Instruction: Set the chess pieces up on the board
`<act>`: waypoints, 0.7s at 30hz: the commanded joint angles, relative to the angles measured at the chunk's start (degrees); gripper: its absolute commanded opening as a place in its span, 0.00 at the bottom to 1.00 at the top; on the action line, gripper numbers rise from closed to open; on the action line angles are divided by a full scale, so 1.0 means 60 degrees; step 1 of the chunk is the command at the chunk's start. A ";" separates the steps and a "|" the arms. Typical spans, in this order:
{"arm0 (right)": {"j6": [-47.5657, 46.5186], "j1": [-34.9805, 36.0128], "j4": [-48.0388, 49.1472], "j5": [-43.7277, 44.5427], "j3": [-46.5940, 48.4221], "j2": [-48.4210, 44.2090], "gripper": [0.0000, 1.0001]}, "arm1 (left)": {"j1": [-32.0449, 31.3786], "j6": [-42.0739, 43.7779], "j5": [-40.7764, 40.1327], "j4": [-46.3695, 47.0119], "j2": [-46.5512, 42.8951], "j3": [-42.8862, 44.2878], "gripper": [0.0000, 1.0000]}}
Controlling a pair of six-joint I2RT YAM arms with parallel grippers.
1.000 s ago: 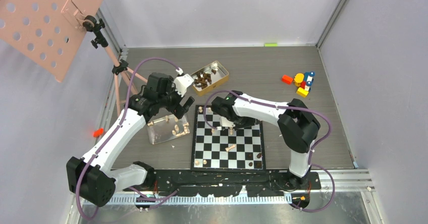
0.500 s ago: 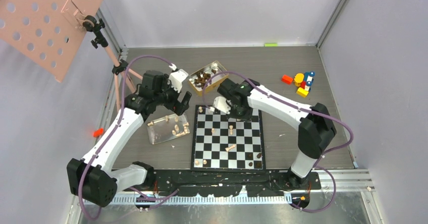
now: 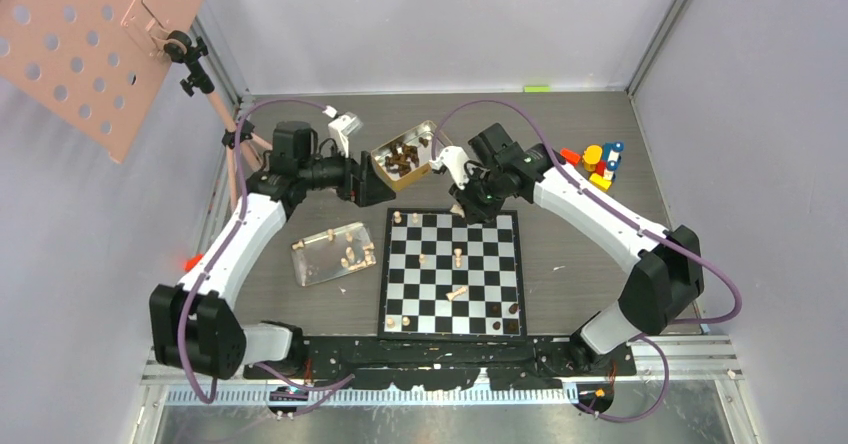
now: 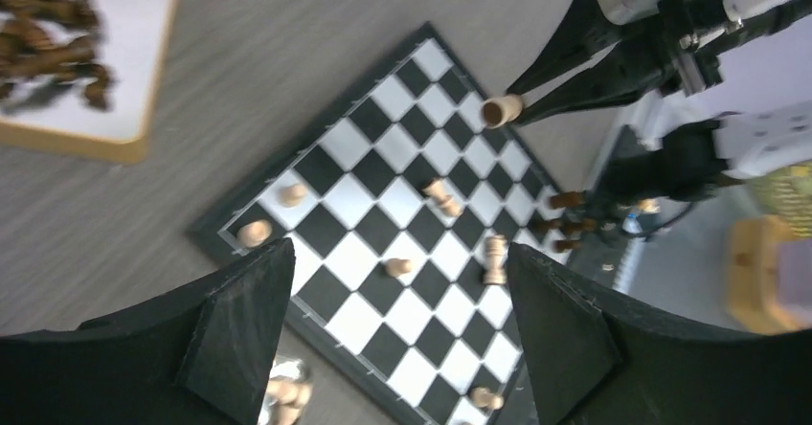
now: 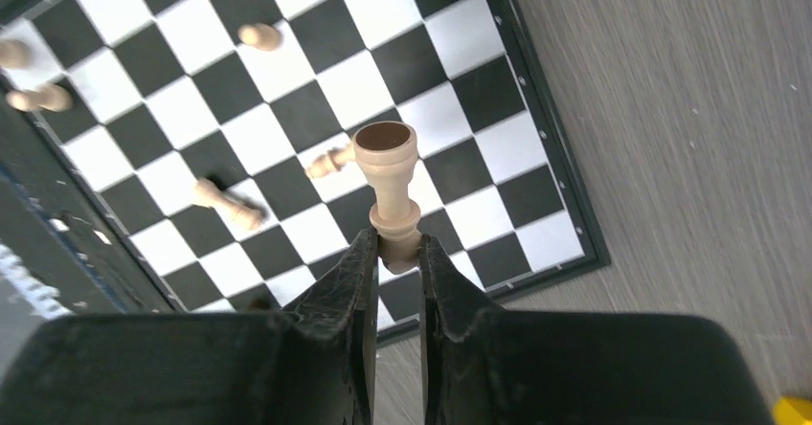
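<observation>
1. The left arm (image 3: 233, 249) and right arm (image 3: 590, 209) are built of smooth white shell links.
2. Bulky matte black joint housings (image 3: 198, 329) sit between the links.
3. A thin purple cable (image 3: 290, 102) runs along each arm.
4. The fingers (image 4: 239, 324) are matte black wedges behind a white camera block (image 3: 347, 124).

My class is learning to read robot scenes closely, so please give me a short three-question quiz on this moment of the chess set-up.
1. True or false: the left gripper is shut on a dark chessman.
2. Multiple choice: what does the right gripper hold?
A. a pale chess piece
B. a red toy block
C. nothing
3. Fill in the blank: the heap of dark pieces lies in the gold ____.

Key
1. False: its jaws stand wide open with nothing between them.
2. A
3. tin
</observation>
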 commanded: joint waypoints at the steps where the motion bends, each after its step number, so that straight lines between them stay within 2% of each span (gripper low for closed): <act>1: 0.0722 0.0037 0.0659 -0.1418 0.0412 -0.0337 0.01 | -0.0083 -0.2088 0.2501 0.1771 0.0840 0.0172 0.83; 11: 0.1392 0.0035 0.0774 -0.2052 0.1115 0.0012 0.02 | -0.1348 -0.3635 0.2920 0.2504 0.2655 0.0980 0.70; 21: 0.1378 0.0037 0.0786 -0.1924 0.1108 0.0085 0.02 | -0.1818 -0.5017 0.3290 0.3617 0.3612 0.1253 0.63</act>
